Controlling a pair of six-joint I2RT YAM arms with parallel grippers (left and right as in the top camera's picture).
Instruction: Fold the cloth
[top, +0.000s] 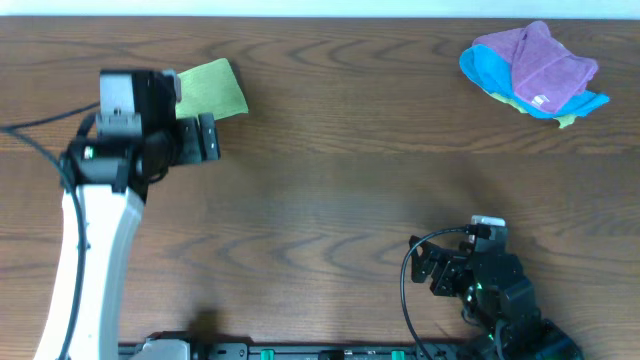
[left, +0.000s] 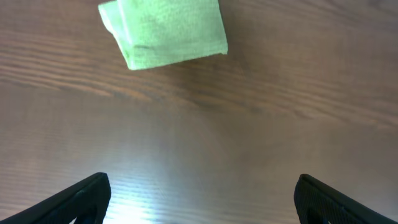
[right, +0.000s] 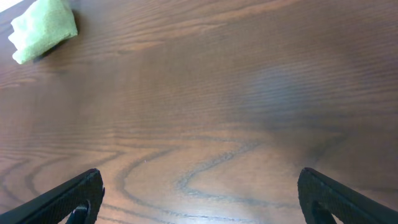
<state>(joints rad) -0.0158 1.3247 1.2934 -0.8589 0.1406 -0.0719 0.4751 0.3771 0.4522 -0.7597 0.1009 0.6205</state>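
Observation:
The lime-green cloth (top: 212, 90) lies in a compact folded shape on the wooden table at the far left. It shows at the top of the left wrist view (left: 163, 32) and in the top left corner of the right wrist view (right: 43, 28). My left gripper (top: 207, 138) is just in front of the cloth, apart from it, open and empty (left: 202, 199). My right gripper (top: 428, 268) is near the front edge at the right, far from the cloth, open and empty (right: 200, 196).
A pile with a purple cloth (top: 540, 62) on top of a bright blue cloth (top: 480, 70) lies at the far right of the table. Black cables (top: 30, 130) trail from the right arm (top: 408, 290) and from the left arm.

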